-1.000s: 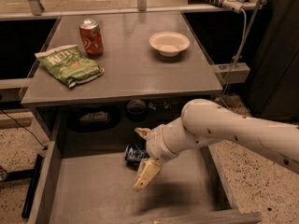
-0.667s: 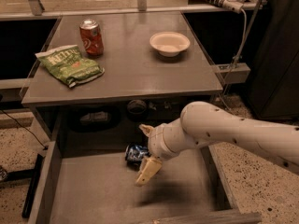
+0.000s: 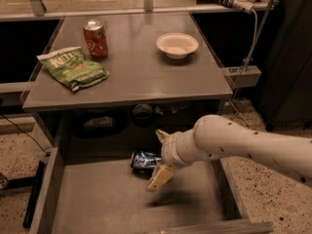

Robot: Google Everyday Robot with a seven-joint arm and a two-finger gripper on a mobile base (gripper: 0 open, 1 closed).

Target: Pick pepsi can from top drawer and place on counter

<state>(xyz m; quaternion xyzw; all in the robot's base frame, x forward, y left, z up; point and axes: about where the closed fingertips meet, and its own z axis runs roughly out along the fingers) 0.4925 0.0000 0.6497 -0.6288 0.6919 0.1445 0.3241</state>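
The pepsi can (image 3: pixel 144 159) lies on its side near the back of the open top drawer (image 3: pixel 102 199), dark blue with white markings. My gripper (image 3: pixel 158 157) hangs over the drawer just right of the can, its white arm reaching in from the right. One finger (image 3: pixel 160 177) points down in front of the can and the other finger (image 3: pixel 162 136) sits behind it; the jaws stand apart on either side of the can's right end. The counter (image 3: pixel 136 67) is the grey tabletop above the drawer.
On the counter stand a red-orange soda can (image 3: pixel 95 38), a green chip bag (image 3: pixel 73 67) and a white bowl (image 3: pixel 177 45). The drawer's left wall (image 3: pixel 46 194) and right wall (image 3: pixel 225 189) bound the tray. A cable runs down at the right.
The gripper has shifted slightly to the right and lower into the drawer. The can has not moved.
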